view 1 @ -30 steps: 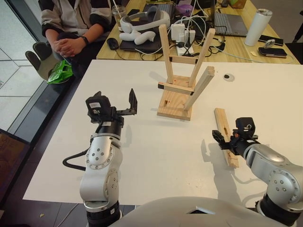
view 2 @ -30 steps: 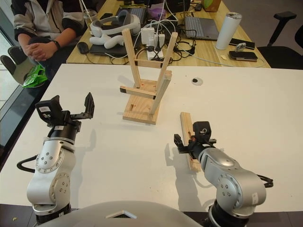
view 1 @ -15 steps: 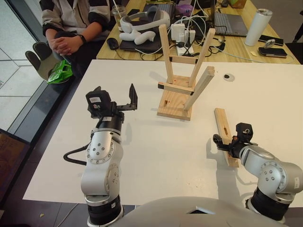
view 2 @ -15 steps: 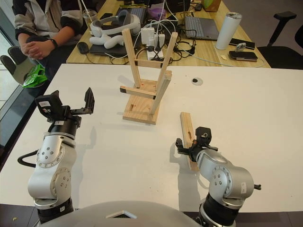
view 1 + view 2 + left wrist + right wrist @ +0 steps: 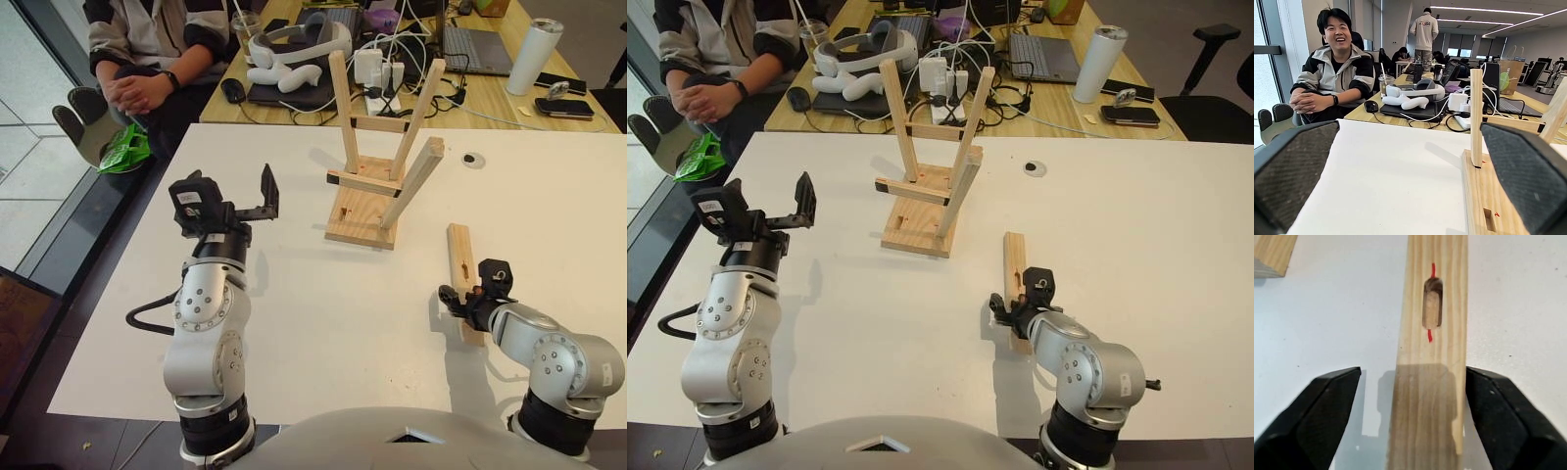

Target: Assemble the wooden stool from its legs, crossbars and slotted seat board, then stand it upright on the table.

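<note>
Progress, judged from the head views: partly built, roughly three quarters done.

- Slotted seat board [image 5: 356, 217]: upper centre of frame, lying upside down on the white table [image 5: 323, 323].
- Legs [image 5: 340, 108]: three fitted into the board, pointing up, the nearest one tilted.
- Crossbars [image 5: 359, 182]: two fitted, one low on the near side, one higher between the far pair.
- Loose fourth leg [image 5: 458, 250]: right of centre, flat on the table, well apart from the board, lengthwise toward the robot. Mortise slot [image 5: 1432, 308] facing up, marked in red above and below.
- Left to do, as a judgement: lift this leg, seat it in the board's open corner and join it to the crossbar ends, then turn the whole stool onto its feet. Cannot tell whether further crossbars belong.

Arms:

- Left gripper [image 5: 230, 201]: left of centre, raised above the table, near the board's left side but not touching it. Jaws spread wide, holding nothing, aimed level past the inverted stool toward the far desk.
- Right gripper [image 5: 471, 297]: lower right, low over the near end of the loose leg, wrist bent down. Jaws parted and straddling the leg, with a clear gap on one side and just beside the wood on the other. Not yet closed on it.
</note>
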